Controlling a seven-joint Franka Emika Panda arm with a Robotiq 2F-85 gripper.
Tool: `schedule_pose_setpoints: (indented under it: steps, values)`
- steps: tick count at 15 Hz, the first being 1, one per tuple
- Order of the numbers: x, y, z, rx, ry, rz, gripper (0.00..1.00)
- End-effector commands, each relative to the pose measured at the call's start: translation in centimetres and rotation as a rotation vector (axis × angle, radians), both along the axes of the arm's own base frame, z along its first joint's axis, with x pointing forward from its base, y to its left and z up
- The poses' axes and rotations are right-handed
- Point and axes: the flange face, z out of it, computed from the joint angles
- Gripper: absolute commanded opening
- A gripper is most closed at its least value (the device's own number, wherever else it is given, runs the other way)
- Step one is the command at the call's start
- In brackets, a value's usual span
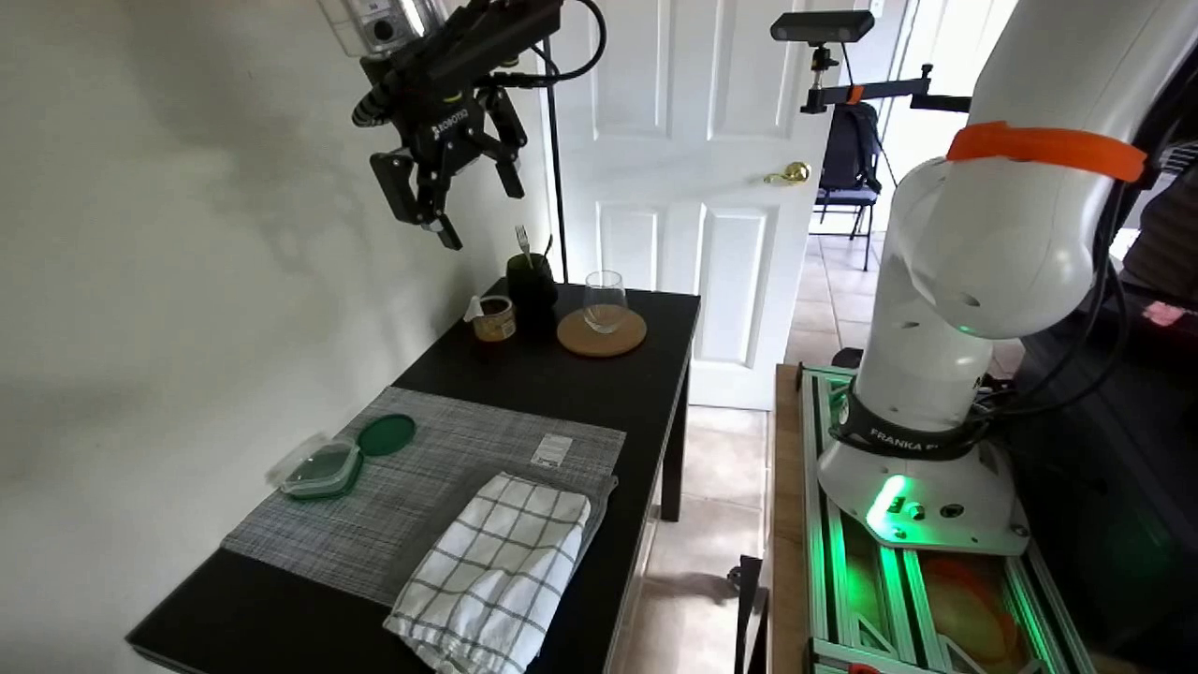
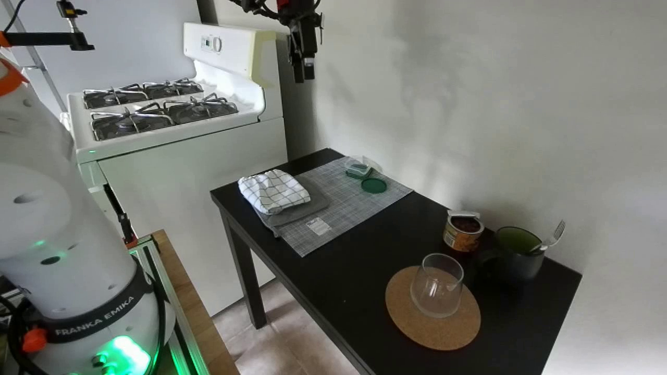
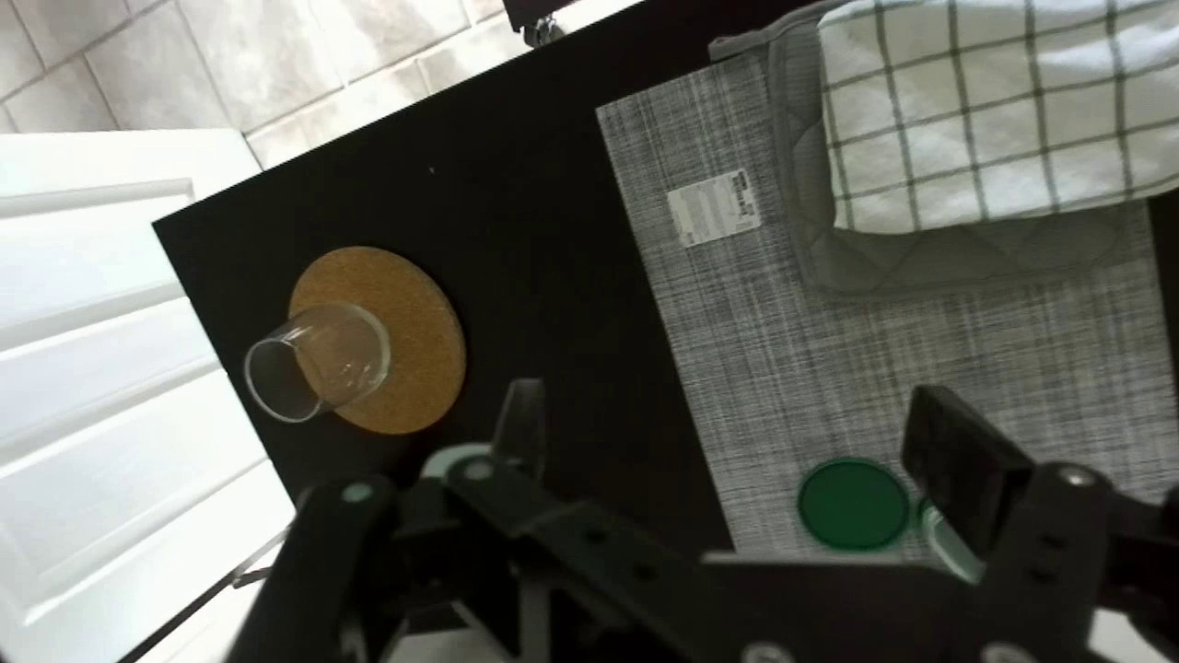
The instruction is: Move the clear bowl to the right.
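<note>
The clear bowl (image 1: 301,461) is small and transparent. It rests on a green disc at the wall side of the grey mat (image 1: 440,435), beside a second flat green disc (image 1: 387,434). It also shows in an exterior view (image 2: 363,163). In the wrist view only a pale edge of the bowl (image 3: 953,545) shows; the rest is hidden behind a finger. My gripper (image 1: 483,215) is open and empty, high above the table. It also shows in an exterior view (image 2: 304,78). In the wrist view the fingers (image 3: 728,405) are wide apart, with the second green disc visible between them.
A clear glass (image 2: 436,289) stands on a round tan board (image 2: 398,299). Near it are a tub with a peeled lid (image 2: 462,233) and a dark mug (image 2: 516,260) holding a fork. A checked towel (image 1: 501,552) lies on a grey pad. The wall runs along the table.
</note>
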Motion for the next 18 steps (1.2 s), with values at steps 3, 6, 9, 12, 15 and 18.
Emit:
schedule_pose_setpoints:
  steps: [3, 6, 9, 12, 15, 18]
  values:
    - [6.0, -4.6, -3.5, 0.034, -0.116, -0.038, 1.00]
    - [6.5, -5.3, -3.7, 0.089, -0.153, -0.010, 1.00]
    - [7.2, -6.2, -4.6, 0.098, -0.153, -0.010, 1.00]
    - [6.8, -5.2, -4.1, 0.091, -0.179, -0.003, 1.00]
    - [9.2, -3.9, -5.9, 0.136, -0.334, 0.103, 1.00]
    - [11.5, -3.1, -7.9, 0.207, -0.490, 0.147, 1.00]
